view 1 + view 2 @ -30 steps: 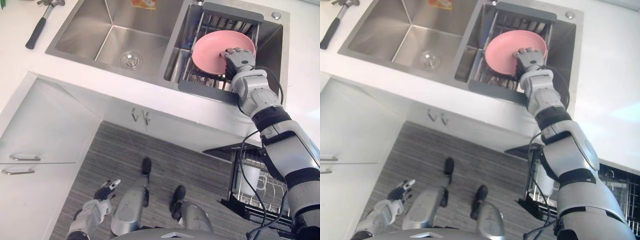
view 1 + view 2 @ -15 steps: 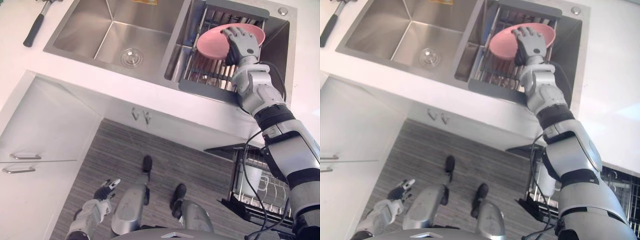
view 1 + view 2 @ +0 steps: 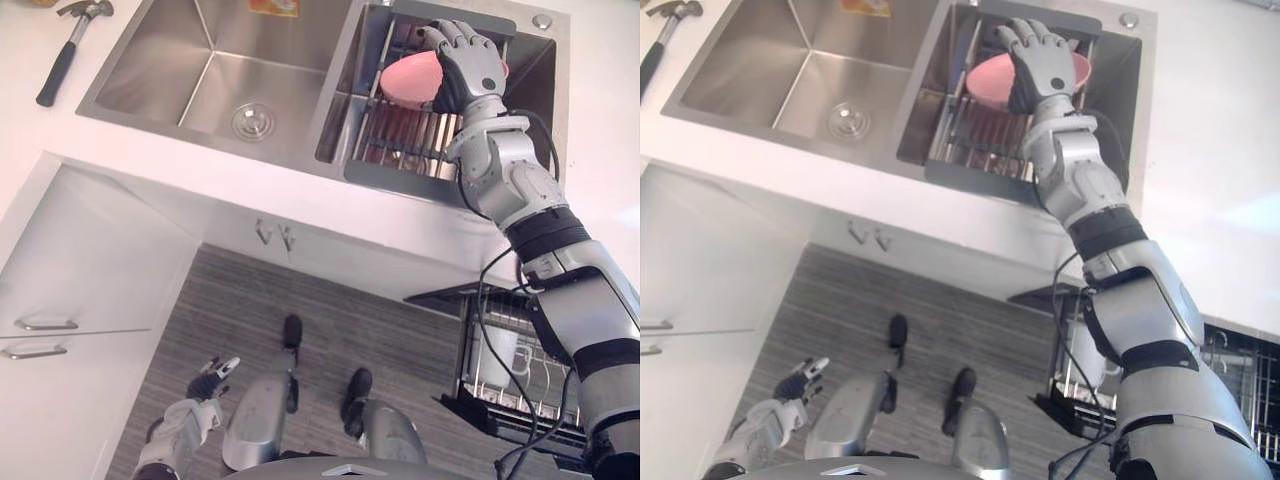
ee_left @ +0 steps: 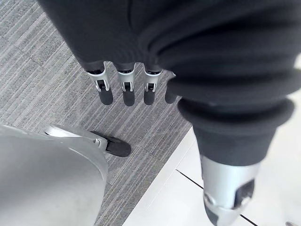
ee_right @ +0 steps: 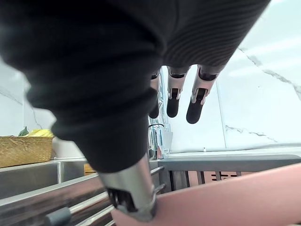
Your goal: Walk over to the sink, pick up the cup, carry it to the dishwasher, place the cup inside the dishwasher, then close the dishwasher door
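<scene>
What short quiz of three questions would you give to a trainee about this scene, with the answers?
1. True or false: the hammer lies inside the left basin.
2. What does the right robot hand reach over? A) a pink dish in the dish rack; B) the drain; C) a white mug.
3. Over what does the left robot hand hang, and how are its fingers?
Key: 1. False: the hammer lies on the counter beside that basin. 2. A. 3. Over the grey floor, low at the robot's side, with its fingers straight.
</scene>
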Robot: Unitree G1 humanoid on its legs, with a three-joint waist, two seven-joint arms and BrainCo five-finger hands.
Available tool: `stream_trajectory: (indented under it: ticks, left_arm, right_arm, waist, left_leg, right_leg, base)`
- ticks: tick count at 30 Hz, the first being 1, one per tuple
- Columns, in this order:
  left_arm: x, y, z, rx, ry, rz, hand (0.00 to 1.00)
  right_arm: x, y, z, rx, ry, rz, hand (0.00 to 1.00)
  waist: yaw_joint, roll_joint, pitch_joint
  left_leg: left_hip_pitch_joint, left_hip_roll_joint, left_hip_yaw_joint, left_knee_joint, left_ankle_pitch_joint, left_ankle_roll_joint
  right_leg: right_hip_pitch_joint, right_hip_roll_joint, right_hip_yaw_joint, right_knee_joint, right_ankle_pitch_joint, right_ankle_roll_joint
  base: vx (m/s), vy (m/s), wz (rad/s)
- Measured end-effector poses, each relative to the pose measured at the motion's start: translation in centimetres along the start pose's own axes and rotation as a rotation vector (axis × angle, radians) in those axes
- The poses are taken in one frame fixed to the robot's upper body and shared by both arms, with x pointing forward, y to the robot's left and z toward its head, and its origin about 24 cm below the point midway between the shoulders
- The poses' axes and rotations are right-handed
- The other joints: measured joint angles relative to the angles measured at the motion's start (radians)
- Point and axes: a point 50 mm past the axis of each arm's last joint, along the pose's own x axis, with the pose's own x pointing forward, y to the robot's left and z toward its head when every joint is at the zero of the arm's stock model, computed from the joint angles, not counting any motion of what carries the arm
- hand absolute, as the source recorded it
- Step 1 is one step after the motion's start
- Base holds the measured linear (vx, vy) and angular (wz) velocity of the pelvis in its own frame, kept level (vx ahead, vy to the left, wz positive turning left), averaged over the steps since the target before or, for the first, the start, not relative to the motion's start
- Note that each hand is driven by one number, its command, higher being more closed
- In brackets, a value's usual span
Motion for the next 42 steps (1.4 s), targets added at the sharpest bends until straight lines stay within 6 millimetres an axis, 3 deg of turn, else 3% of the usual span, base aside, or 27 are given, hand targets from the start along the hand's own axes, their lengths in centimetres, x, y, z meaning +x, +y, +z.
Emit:
stream_trajectory:
  ticks: [1, 2, 13, 19, 32, 41, 42]
  left_arm:
    - [0.0, 0.0, 0.0, 0.001, 0.002, 0.001, 0.0]
    - [0.0, 0.0, -0.1, 0.002, 0.002, 0.001, 0.0]
    - [0.0, 0.1, -0.2, 0.008, 0.007, 0.004, 0.0]
    - [-0.1, 0.4, -0.7, 0.006, 0.028, 0.017, 0.0]
    - [-0.1, 0.5, -0.6, 0.008, 0.028, 0.017, 0.0]
    - [-0.1, 0.4, -0.4, 0.009, 0.023, 0.013, 0.0]
    - [-0.1, 0.4, -0.4, 0.009, 0.023, 0.012, 0.0]
  right_arm:
    - [-0.1, 0.2, -0.1, -0.007, 0.008, 0.011, 1.0]
    - [-0.2, 0.3, -0.2, -0.008, 0.014, 0.014, 0.0]
    - [-1.0, 1.8, -1.1, -0.062, 0.069, 0.135, 0.0]
    - [-1.6, 3.5, -1.6, -0.074, 0.11, 0.232, 0.0]
    - [-1.6, 3.9, -2.5, -0.113, 0.158, 0.271, 0.0]
    - [-1.4, 3.9, -4.7, -0.154, 0.27, 0.302, 0.0]
    - [-1.3, 3.7, -4.9, -0.158, 0.28, 0.298, 1.0]
  waist:
    - [0.001, 0.0, 0.0]
    - [0.001, 0.0, 0.0]
    - [0.0, -0.004, -0.002]
    - [0.001, -0.023, -0.013]
    - [0.008, -0.025, -0.015]
    - [0.026, -0.025, -0.015]
    - [0.026, -0.025, -0.015]
  left_leg:
    - [0.0, 0.0, 0.0, 0.0, 0.0, 0.0]
    - [0.0, 0.0, 0.0, 0.0, 0.0, 0.0]
    - [0.002, 0.002, 0.001, 0.0, 0.009, 0.008]
    - [0.002, 0.002, 0.0, 0.0, 0.006, 0.002]
    - [0.002, 0.002, -0.002, 0.0, 0.005, 0.001]
    - [-0.004, 0.001, -0.012, 0.0, 0.007, 0.001]
    - [-0.006, 0.001, -0.016, 0.0, 0.008, 0.001]
  right_leg:
    - [0.0, 0.0, 0.0, 0.001, 0.0, 0.0]
    - [0.0, 0.0, 0.0, 0.002, 0.0, 0.0]
    - [0.0, 0.0, 0.002, 0.004, 0.001, 0.0]
    - [-0.001, 0.001, 0.001, 0.005, 0.001, 0.0]
    - [-0.001, 0.0, -0.001, 0.009, 0.002, 0.001]
    - [-0.003, 0.001, -0.01, 0.009, 0.001, 0.001]
    - [-0.003, 0.001, -0.015, 0.009, 0.001, 0.0]
  base:
    - [0.0, 0.0, 0.0]
    - [0.0, 0.0, 0.0]
    - [0.0, 0.0, 0.0]
    - [0.0, 0.0, 0.0]
    - [0.0, 0.0, 0.0]
    - [0.0, -0.001, 0.02]
    - [0.0, -0.005, 0.14]
